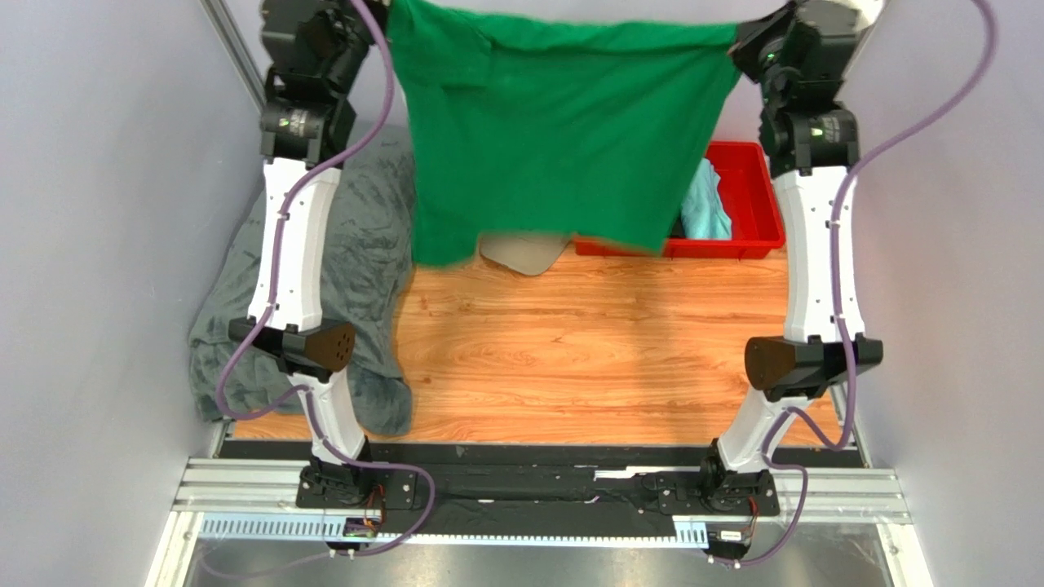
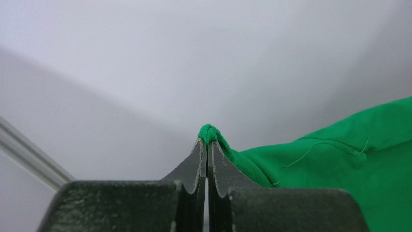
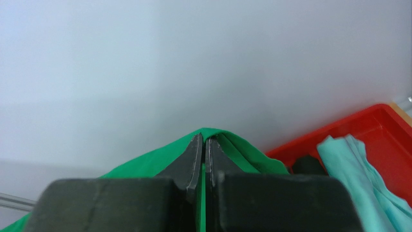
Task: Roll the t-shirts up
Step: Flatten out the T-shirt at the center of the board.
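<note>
Shirt: The green shirt (image 1: 552, 135) is held in the air at the far side of the worktop (image 1: 588, 367), strung between the two arms. Whether its lower edge touches the wood cannot be told from above.
Left jaws: They are closed on a pinch of the shirt (image 2: 309, 164). A small nub of cloth shows past the tips, and the rest runs off to the right.
Right jaws: They are closed on a fold of the shirt (image 3: 150, 166), with green cloth draped down both sides of the tips.
Shirt to jaws: The top edge is stretched from one grip to the other with a slight sag. The body hangs below and between them, and a sleeve is seen folded over near the left grip.
Step in hand: It is judged that the shirt is being spread out, to be laid flat before it is rolled.
Doing it well: The two grips should be kept level and the top edge taut. The lower edge should be set down first on bare wood and the cloth then drawn out flat, so that no creases are rolled in. The blanket (image 1: 355, 257) and the red bin (image 1: 748, 208) should be avoided.
Risk: The left pinch looks shallow, so a slip is likely if the shirt is pulled too hard.
</note>
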{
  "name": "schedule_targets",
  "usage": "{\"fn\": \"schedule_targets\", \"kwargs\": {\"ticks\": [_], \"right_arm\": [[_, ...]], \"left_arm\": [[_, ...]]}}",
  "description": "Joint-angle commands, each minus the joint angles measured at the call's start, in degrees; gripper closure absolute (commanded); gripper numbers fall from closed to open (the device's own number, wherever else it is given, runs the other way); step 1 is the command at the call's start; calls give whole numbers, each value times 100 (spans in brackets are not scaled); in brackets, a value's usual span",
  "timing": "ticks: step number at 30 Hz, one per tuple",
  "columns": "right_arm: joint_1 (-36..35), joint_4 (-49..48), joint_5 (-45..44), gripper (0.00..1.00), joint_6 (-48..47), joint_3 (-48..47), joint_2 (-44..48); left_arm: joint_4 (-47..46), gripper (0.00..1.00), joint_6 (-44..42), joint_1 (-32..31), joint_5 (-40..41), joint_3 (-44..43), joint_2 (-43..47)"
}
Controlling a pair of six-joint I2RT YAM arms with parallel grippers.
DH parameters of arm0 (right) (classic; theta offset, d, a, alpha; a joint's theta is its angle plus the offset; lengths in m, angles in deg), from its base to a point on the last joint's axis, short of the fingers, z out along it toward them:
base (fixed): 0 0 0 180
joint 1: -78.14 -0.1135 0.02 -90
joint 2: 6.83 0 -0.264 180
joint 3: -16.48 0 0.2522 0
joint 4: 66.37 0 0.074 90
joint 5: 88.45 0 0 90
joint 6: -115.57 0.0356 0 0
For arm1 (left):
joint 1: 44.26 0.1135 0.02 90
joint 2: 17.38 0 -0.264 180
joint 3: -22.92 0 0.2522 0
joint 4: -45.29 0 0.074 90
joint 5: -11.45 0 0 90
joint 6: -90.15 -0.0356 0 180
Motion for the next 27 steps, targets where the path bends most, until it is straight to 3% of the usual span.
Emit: {"fn": "schedule_targets", "kwargs": {"ticks": [1, 5, 8, 12, 16, 19, 22, 27], "right_arm": [[278, -993, 186, 100, 329, -138, 1057], [305, -1011, 247, 100, 364, 1117, 1620], [498, -879, 572, 100, 514, 2304, 2085], [656, -783, 739, 100, 689, 4420, 2894], [805, -748, 792, 100, 892, 7193, 3992], [858, -616, 959, 100, 944, 8620, 4678], [858, -519, 1118, 100, 936, 9424, 5013], [858, -353, 1293, 100, 796, 10269, 5058]], "left_arm": [[-770, 100, 54, 139, -88, 69, 1216], [-991, 100, 142, 157, -247, 2219, 2203], [-554, 100, 387, 157, -439, 3362, 2713], [-140, 100, 616, 122, -1220, 5298, 3469], [344, 100, 599, 78, -1687, 7500, 4372], [713, 100, 459, 34, -2004, 8837, 4989], [1178, 100, 205, -98, -2092, 9719, 5289], [1671, 100, -243, -220, -1926, 10285, 5421]]}}
